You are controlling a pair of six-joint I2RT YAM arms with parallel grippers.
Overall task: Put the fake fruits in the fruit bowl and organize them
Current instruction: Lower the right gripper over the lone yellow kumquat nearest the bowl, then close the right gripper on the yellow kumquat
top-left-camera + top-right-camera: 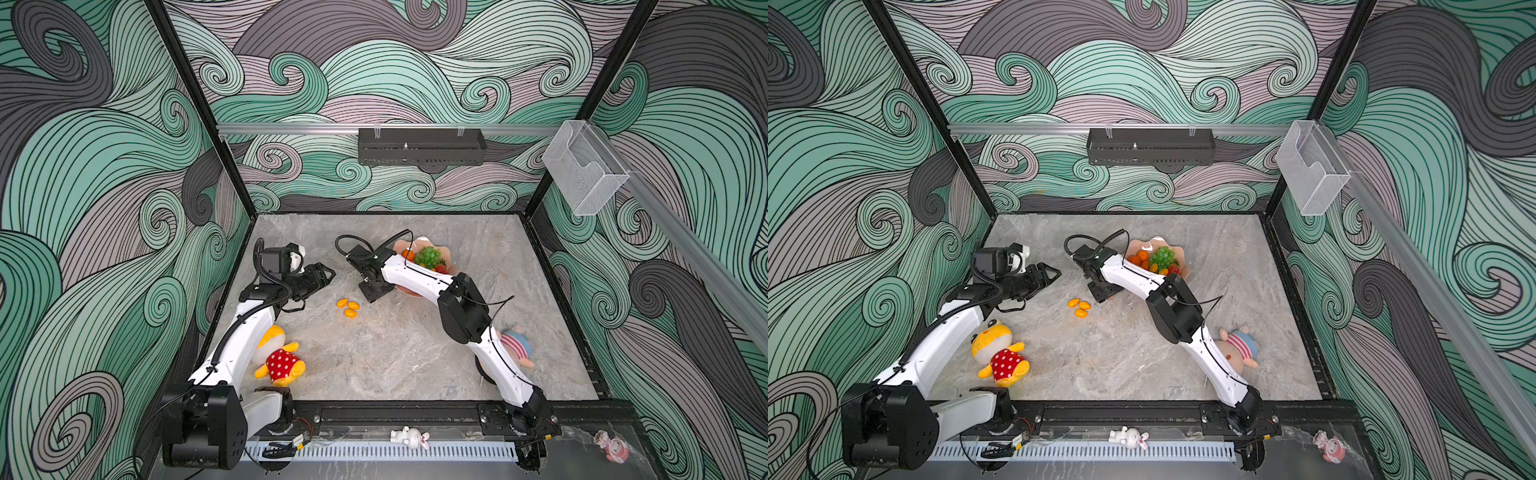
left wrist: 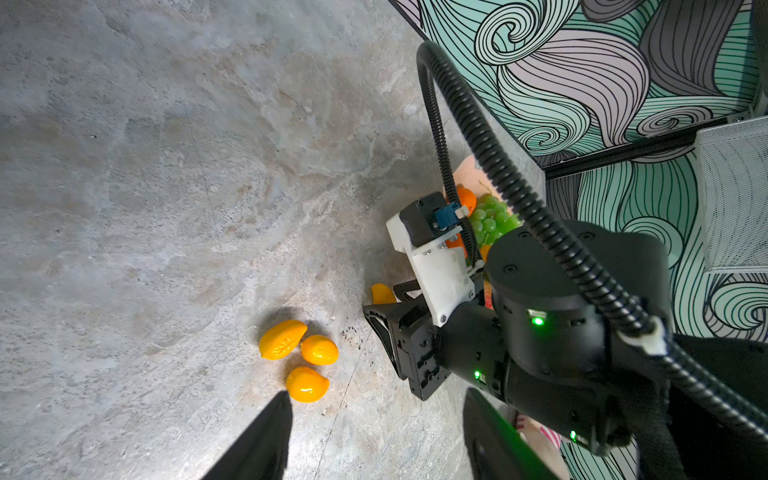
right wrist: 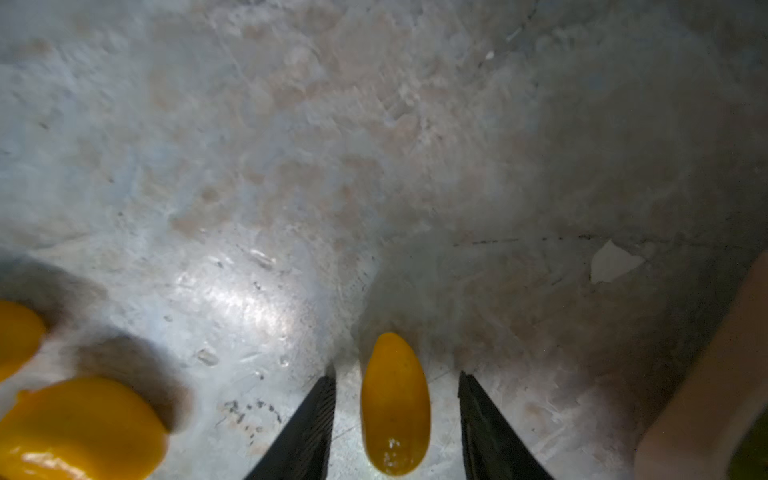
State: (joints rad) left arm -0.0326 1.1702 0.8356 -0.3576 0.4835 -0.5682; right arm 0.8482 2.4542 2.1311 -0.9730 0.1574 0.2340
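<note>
We see the right gripper (image 3: 397, 374) low over the table (image 1: 415, 353), its jaws partly apart and straddling a lone kumquat (image 3: 395, 407). A strip of bare table shows on each side of the fruit, so the fingers (image 3: 316, 415) do not touch it and nothing is gripped. In both top views this gripper sits just left of the fruit bowl (image 1: 424, 242), and its arm crosses over the bowl's near left part.

The left gripper (image 1: 324, 274) hovers over the left side of the table with its fingers pointing right. Its jaws stand at a middling width with nothing between them.

Between the two grippers and a little nearer to us, three kumquats (image 1: 348, 307) lie on the table in a tight cluster, touching one another, close to the right gripper's near left.

The fruit bowl stands toward the far side, right of centre. Inside it we make out a green grape bunch (image 1: 430, 255) in the middle, tangerines (image 1: 1142, 254) at its left and a strawberry (image 1: 441, 269) at its near right.

Farther out, a yellow plush toy (image 1: 280, 361) in red polka dots lies at the near left beside the left arm. A striped doll (image 1: 515, 345) lies at the near right, partly hidden by the right arm.
</note>
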